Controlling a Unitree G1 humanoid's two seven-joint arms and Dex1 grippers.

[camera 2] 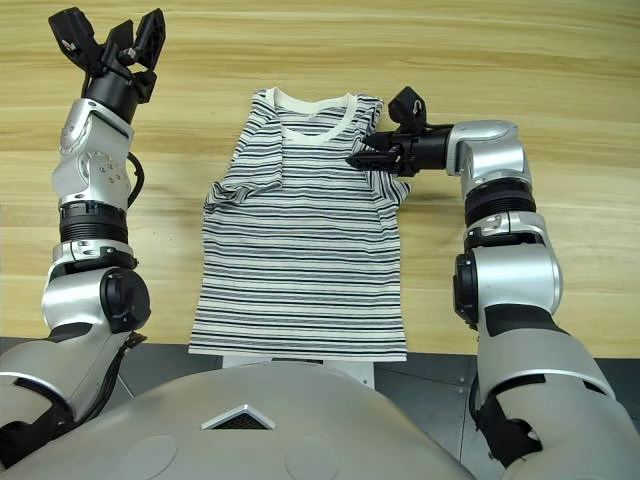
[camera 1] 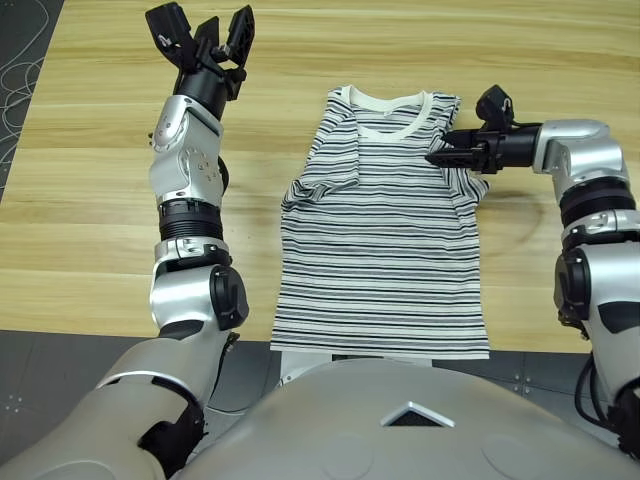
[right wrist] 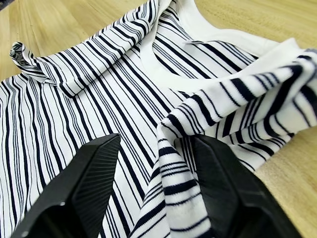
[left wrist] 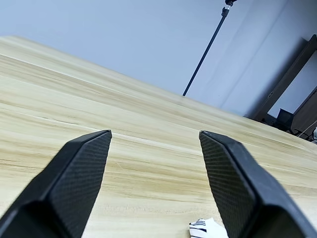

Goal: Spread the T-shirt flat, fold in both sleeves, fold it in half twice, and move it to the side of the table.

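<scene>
A black-and-white striped T-shirt [camera 1: 380, 260] lies face up in the middle of the wooden table [camera 1: 90, 200], collar away from me. Its left sleeve [camera 1: 325, 178] is folded inward onto the chest. My right gripper [camera 1: 437, 157] sits at the right shoulder, fingers apart, and the bunched right sleeve [right wrist: 237, 104] lies between and over its fingers [right wrist: 84, 183]. My left gripper [camera 1: 205, 25] is raised above the far left of the table, well clear of the shirt. It is open, with nothing between its fingers [left wrist: 79, 173].
Bare wood stretches to both sides of the shirt and beyond the collar. The shirt's hem reaches the table's front edge [camera 1: 100, 330]. Dark floor with cables [camera 1: 20, 60] lies past the table's left edge. A thin stand pole [left wrist: 205, 49] rises behind the table.
</scene>
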